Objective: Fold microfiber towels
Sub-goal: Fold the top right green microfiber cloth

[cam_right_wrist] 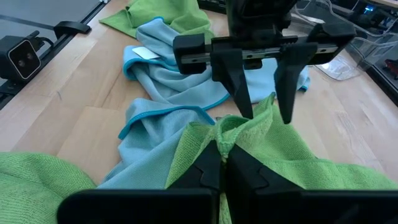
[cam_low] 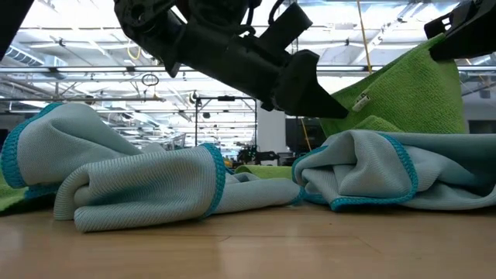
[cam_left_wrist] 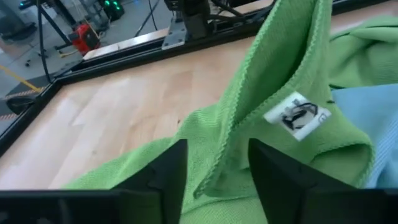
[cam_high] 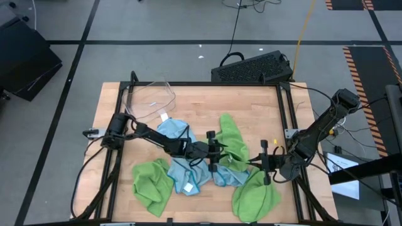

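Green towel [cam_right_wrist: 249, 134] is lifted mid-surface between both claws: the right claw [cam_right_wrist: 221, 163], pressed together, pinches one edge; the left claw [cam_right_wrist: 264, 102] stands spread astride its raised fold. Blue towels [cam_high: 188, 172] lie bunched on the wooden surface [cam_high: 251, 103].

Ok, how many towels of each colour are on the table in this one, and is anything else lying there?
green towel: 3
blue towel: 3 (they overlap in a heap, so this count is less sure)
clear bin: 1
Total: 7 things, 6 of them towels
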